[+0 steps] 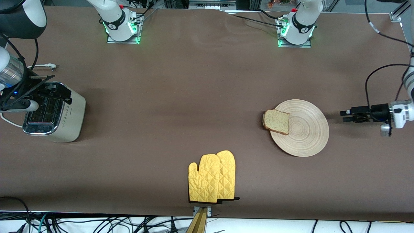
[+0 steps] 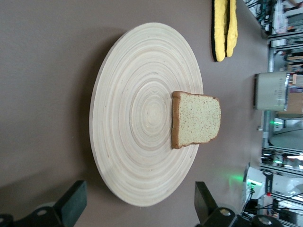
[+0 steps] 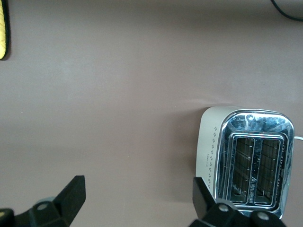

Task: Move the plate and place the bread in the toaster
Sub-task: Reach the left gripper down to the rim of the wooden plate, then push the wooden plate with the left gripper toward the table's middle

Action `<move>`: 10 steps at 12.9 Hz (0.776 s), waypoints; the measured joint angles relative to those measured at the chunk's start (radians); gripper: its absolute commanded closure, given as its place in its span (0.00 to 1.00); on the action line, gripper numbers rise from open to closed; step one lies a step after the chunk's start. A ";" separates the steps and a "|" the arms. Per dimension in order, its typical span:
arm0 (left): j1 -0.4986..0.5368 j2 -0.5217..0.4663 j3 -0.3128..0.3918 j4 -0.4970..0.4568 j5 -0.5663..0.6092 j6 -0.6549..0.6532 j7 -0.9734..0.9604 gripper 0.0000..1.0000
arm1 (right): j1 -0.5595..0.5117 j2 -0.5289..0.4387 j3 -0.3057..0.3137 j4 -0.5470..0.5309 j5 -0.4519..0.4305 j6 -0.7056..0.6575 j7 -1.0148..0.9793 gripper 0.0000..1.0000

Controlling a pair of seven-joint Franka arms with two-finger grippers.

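The pale wooden plate (image 1: 307,132) lies toward the left arm's end of the table. The bread (image 1: 276,121) lies on its rim at the side toward the right arm's end and overhangs it a little. My left gripper (image 1: 343,116) is open and empty, low beside the plate at the left arm's end. In the left wrist view the plate (image 2: 137,118) and bread (image 2: 196,118) lie just ahead of the left gripper (image 2: 139,208). The toaster (image 1: 55,113) stands at the right arm's end. My right gripper (image 1: 64,93) hangs open and empty above it. In the right wrist view the toaster (image 3: 246,156) shows beside the right gripper (image 3: 137,198).
A pair of yellow quilted oven mitts (image 1: 212,178) lies near the table's front edge, nearer the front camera than the plate. The toaster's white cord (image 1: 42,66) runs farther from the camera than the toaster. A wooden bar (image 1: 200,221) juts out at the front edge.
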 measured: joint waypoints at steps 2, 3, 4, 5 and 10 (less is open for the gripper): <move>-0.001 0.056 -0.008 0.003 -0.023 0.001 0.018 0.10 | 0.000 0.000 0.000 0.000 0.000 0.000 0.000 0.00; -0.002 0.074 -0.011 0.004 -0.026 0.001 0.018 0.10 | 0.000 0.000 0.000 0.000 0.000 0.000 0.000 0.00; -0.004 0.090 -0.012 0.004 -0.034 0.001 0.018 0.13 | 0.000 0.000 0.000 0.000 0.000 0.000 0.000 0.00; -0.004 0.106 -0.012 0.005 -0.051 0.001 0.018 0.17 | -0.001 0.000 0.000 0.000 0.000 0.000 0.000 0.00; -0.004 0.163 -0.012 0.006 -0.101 0.001 -0.018 1.00 | -0.001 0.000 0.000 0.000 0.000 0.000 0.000 0.00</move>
